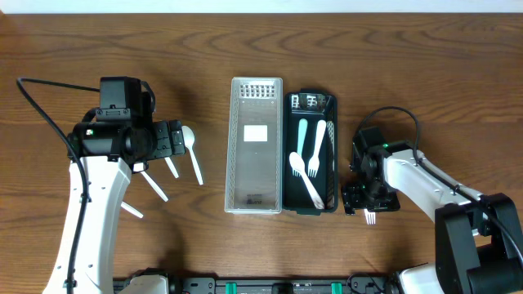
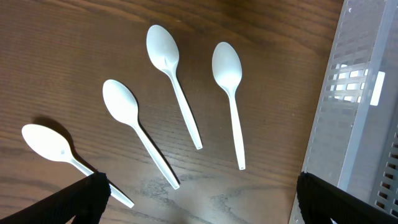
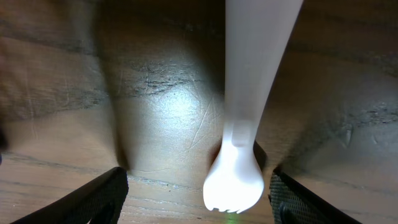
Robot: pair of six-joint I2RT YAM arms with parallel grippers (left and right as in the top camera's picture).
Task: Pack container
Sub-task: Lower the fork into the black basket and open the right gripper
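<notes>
White plastic cutlery is lying about the wooden table, and the packing is looking partly done: three pale pieces are resting in the dark tray, while the clear slotted basket touching its side is appearing empty. Four white spoons are lying loose beneath the left gripper, whose jaws are standing wide and holding nothing. Right of the tray, a white fork is lying flat on the wood between the spread fingers of the right gripper, which is not pinching it.

white arm links, black joints, black cables, green lights
</notes>
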